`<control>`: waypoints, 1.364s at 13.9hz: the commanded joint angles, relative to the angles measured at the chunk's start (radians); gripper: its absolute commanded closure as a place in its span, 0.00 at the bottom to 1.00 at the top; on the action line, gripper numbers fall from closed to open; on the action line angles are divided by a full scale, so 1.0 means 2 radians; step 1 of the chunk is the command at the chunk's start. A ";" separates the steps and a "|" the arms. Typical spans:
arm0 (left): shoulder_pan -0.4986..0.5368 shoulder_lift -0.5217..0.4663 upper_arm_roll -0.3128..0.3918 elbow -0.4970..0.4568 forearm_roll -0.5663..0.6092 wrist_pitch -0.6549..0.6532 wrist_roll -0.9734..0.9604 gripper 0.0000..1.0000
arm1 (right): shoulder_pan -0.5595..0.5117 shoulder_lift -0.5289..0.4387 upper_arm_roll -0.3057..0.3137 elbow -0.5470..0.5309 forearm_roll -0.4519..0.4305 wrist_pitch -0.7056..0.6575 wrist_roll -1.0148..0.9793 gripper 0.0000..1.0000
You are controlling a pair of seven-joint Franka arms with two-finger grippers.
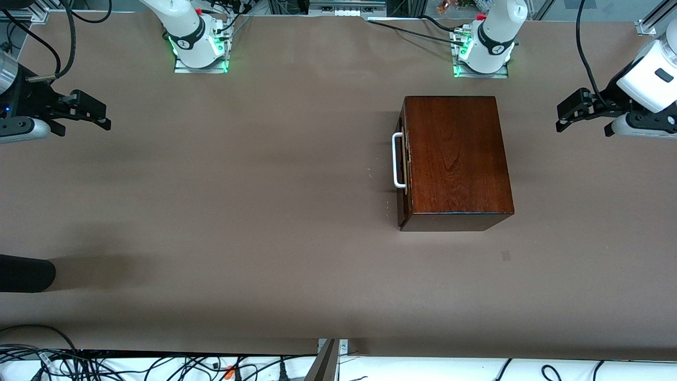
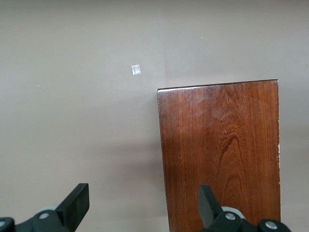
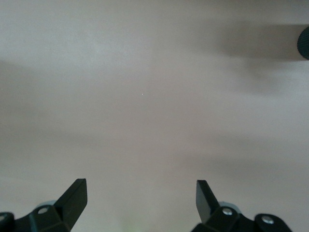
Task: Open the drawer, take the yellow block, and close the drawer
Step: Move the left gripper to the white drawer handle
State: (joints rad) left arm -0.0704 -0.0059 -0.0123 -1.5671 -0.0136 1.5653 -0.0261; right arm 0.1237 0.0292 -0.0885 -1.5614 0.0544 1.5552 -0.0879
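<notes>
Front view: no legible writing.

White arms with black joint bands, green-lit bases [image 1: 201, 50], black two-finger grippers [image 1: 87, 114] and trailing black cables [image 1: 584, 53].

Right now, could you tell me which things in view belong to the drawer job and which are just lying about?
Job:
- drawer, shut in the wooden box
- left gripper, open
- right gripper, open
- yellow block: not visible

Lying about:
- black object at the table edge
</notes>
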 commanded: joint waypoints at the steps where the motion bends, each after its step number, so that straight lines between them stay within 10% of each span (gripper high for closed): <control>1: 0.003 -0.008 0.000 -0.005 -0.005 0.004 0.012 0.00 | 0.002 -0.005 0.003 0.005 -0.008 -0.009 0.003 0.00; 10: -0.004 -0.007 -0.010 -0.006 -0.008 0.002 -0.003 0.00 | 0.002 -0.005 0.003 0.005 -0.008 -0.008 0.002 0.00; 19: -0.009 0.030 -0.204 0.027 0.004 0.004 -0.265 0.00 | 0.002 -0.005 0.002 0.005 -0.007 -0.009 0.002 0.00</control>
State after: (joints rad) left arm -0.0888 0.0049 -0.3558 -1.5652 -0.0140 1.5741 -0.4623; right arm 0.1247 0.0288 -0.0863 -1.5591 0.0544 1.5552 -0.0879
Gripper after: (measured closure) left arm 0.000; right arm 0.000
